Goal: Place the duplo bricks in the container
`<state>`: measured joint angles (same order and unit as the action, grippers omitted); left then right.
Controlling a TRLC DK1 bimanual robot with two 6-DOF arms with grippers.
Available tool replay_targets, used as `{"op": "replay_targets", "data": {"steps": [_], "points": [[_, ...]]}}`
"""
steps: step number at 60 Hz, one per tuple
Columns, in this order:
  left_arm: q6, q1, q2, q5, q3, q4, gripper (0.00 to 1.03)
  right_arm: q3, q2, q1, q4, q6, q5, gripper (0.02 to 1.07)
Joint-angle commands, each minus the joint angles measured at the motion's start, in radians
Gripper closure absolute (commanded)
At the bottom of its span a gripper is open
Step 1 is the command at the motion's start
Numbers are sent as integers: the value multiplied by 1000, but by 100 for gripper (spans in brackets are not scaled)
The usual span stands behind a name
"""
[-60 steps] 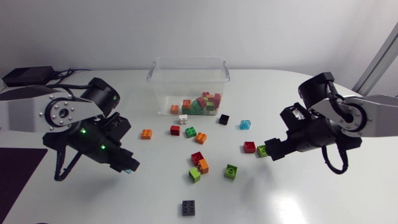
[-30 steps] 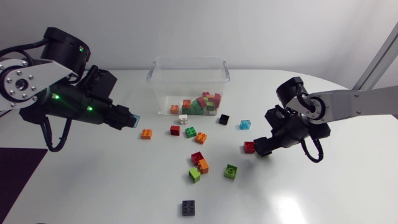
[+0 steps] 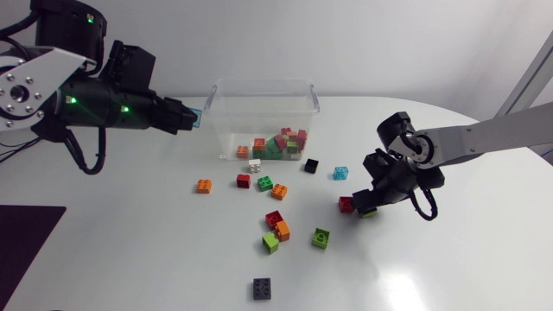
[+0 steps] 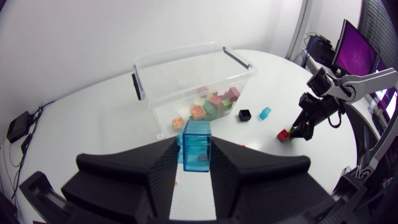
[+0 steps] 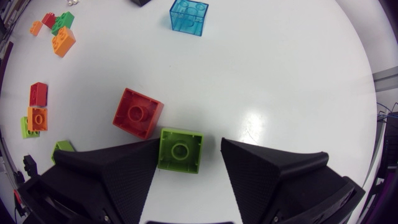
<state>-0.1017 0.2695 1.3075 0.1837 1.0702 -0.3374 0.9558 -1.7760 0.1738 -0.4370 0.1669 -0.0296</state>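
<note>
The left gripper (image 4: pixel 196 149) was clamped on a translucent blue brick (image 4: pixel 197 144), a tall see-through block pinched upright between the two black fingers, its upper end standing clear of their tips. Ahead of that gripper stood the container (image 4: pixel 163 84), a clear plastic tub with dark handles at its short ends and no lid; the held brick hung just outside one end wall, not over the opening. Inside the tub lay a heap of bricks (image 4: pixel 213 101) in red, green and orange. Past the tub from this gripper, a black brick (image 4: pixel 245 114) and a pale blue brick (image 4: pixel 265 112) sat side by side on the white table (image 4: pixel 93 118). The right gripper (image 5: pixel 189 148) held nothing: its fingers were spread wide and set down on either side of a lime green brick (image 5: pixel 180 150) lying studs down, one finger close against its side, the other apart from it. A red brick (image 5: pixel 137 112) lay just beside the green one, corner to corner, ahead of the nearer finger and crowding that side. Farther ahead of this gripper, other loose bricks (image 3: pixel 276 226) in orange, red and green were scattered on the table
</note>
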Motion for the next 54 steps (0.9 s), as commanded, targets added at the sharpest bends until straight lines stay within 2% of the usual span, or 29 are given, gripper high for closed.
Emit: {"op": "replay_targets", "data": {"steps": [1,3,6,9,27,54], "points": [[30,4,50,11,48,35,83,23,-28,-5,9,22,0,50],[33,5,59,13,51,54,84,23,-31,-7,11,22,0,53],[36,11,79,13,63,81,83,27,-34,-8,14,17,-12,65],[43,13,101,13,79,107,83,31,-31,-16,12,17,-23,70],[96,16,274,13,229,229,83,75,93,-10,-82,22,-20,71],[97,28,558,13,516,213,83,233,213,125,-181,-12,-13,71]]}}
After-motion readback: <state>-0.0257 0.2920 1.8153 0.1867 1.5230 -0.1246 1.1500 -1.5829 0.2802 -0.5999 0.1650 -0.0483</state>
